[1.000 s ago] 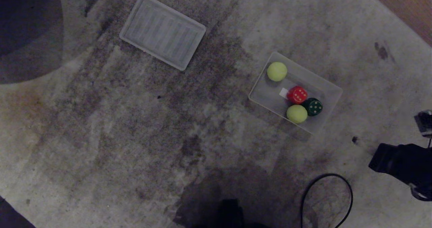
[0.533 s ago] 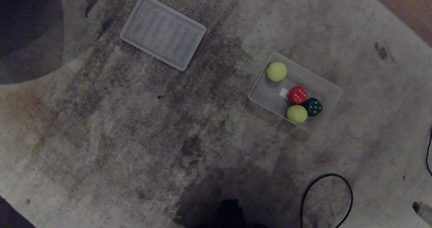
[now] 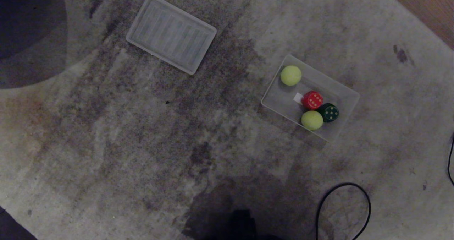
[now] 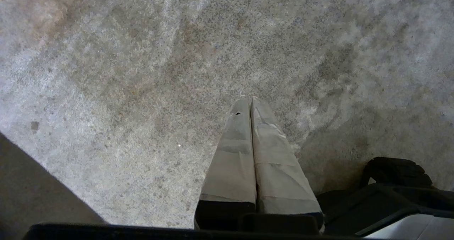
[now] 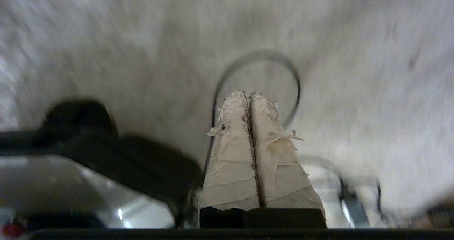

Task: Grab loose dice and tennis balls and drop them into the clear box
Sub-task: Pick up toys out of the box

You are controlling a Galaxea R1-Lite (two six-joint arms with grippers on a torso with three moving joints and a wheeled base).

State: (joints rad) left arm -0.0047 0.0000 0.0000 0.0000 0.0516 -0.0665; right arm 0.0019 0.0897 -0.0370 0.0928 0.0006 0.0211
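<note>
On the carpet, to the right: the clear box (image 3: 342, 91) sits with its lid off, at a slant.
Inside the box: two tennis balls (image 3: 291, 75) and two dice, a red die (image 3: 312, 99) and a dark green die (image 3: 329, 112); the second ball (image 3: 312, 120) touches both dice, the first ball lies apart at the far corner.
Loose things: I see no ball and no die lying on the carpet (image 3: 106, 144) outside the box; a yellow or tan die does not show anywhere.
Lid: the ribbed lid (image 3: 171, 33) lies flat, well apart from the box, toward the upper left.
Left pincer (image 4: 250, 99): fingers pressed together, holding nothing, hanging over bare carpet.
Right pincer (image 5: 248, 94): fingers pressed together also, empty, above the loop of black cable (image 3: 343, 204); neither arm shows in the head view.
How the things handle: the balls seem light, fuzzy and a little springy, so they should grip well across the middle but can roll away. The dice look hard and smooth with rounded corners; I would take one on two opposite flat faces, not on the corners.
The box itself: thin plastic, probably light and easy to push away by accident.
Progress: everything I can see is already in the box.
</note>
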